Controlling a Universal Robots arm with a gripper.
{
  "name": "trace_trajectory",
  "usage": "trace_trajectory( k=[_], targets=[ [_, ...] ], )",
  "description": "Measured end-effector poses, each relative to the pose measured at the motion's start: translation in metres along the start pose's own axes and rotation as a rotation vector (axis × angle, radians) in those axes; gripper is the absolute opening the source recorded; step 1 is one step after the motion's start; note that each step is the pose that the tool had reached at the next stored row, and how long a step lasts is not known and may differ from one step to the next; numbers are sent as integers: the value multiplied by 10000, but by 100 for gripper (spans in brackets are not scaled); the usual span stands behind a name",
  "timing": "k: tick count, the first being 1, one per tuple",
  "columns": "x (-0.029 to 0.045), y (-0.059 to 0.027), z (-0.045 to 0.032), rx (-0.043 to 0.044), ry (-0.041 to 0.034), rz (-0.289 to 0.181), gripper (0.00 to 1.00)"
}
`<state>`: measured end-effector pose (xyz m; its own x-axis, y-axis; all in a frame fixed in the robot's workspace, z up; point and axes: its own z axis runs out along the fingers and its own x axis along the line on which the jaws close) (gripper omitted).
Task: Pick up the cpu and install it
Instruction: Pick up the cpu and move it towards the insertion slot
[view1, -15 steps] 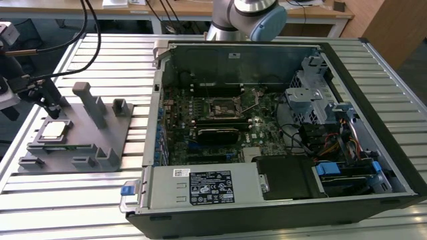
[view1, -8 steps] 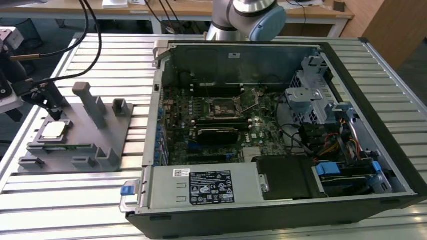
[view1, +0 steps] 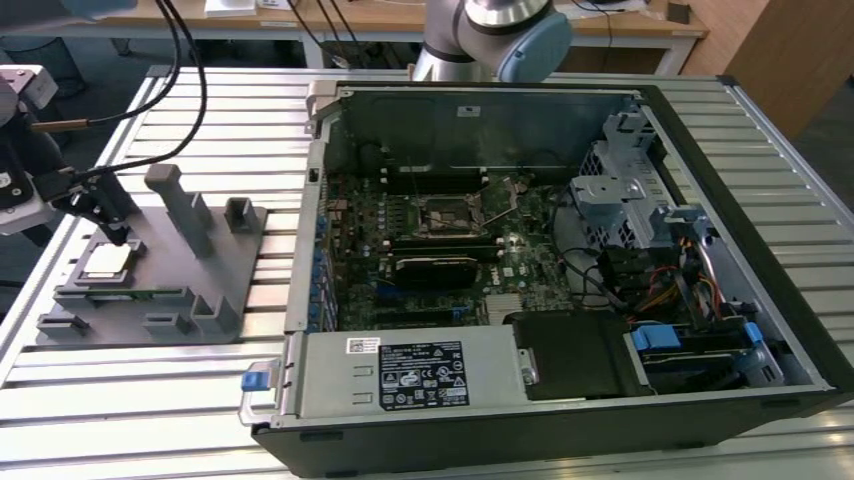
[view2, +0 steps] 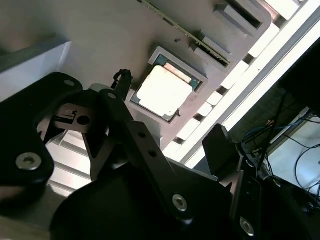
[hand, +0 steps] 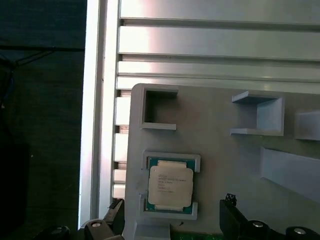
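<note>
At this moment your jaws stood spread apart, gripping nothing. In both wrist views one dark finger (hand: 231, 212) (view2: 220, 145) sat on either side of the cpu (hand: 170, 186) (view2: 162, 90), with clear grey plastic showing between each finger and the chip's edge.

The cpu lay flat, silvery top up, in its shallow square recess on the grey holder block (hand: 215, 150) (view2: 100, 30). In the exterior view you could find the cpu (view1: 107, 262) near the block's edge on the exterior view's left. The black jaws hung directly over it, and the tall upright post (view1: 180, 205) of the holder block (view1: 200, 290) rose just beside them. From that angle the fingertips seemed to stop just short of the chip, though you could not be sure they were clear of it.

The block rested on the slatted metal table (view1: 160, 400), to the exterior view's left of the open computer case (view1: 787, 300) and well apart from the board inside it. Within the case the green motherboard (view1: 400, 215) lay exposed, its black square socket (view1: 447, 213) near the middle with nothing silvery seated in it. A grey power supply (view1: 400, 370) filled the case's near edge, and a bundle of coloured cables (view1: 641, 285) ran along the exterior view's right side. The arm's grey and blue joint (view1: 514, 35) rose behind the case's far wall.
</note>
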<state>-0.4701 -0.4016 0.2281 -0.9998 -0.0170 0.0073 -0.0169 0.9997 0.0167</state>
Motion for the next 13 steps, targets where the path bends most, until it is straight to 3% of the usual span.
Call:
trace_trajectory(
  k=[13],
  targets=[
    [-2,13,201,0,2,145,84]
  ],
)
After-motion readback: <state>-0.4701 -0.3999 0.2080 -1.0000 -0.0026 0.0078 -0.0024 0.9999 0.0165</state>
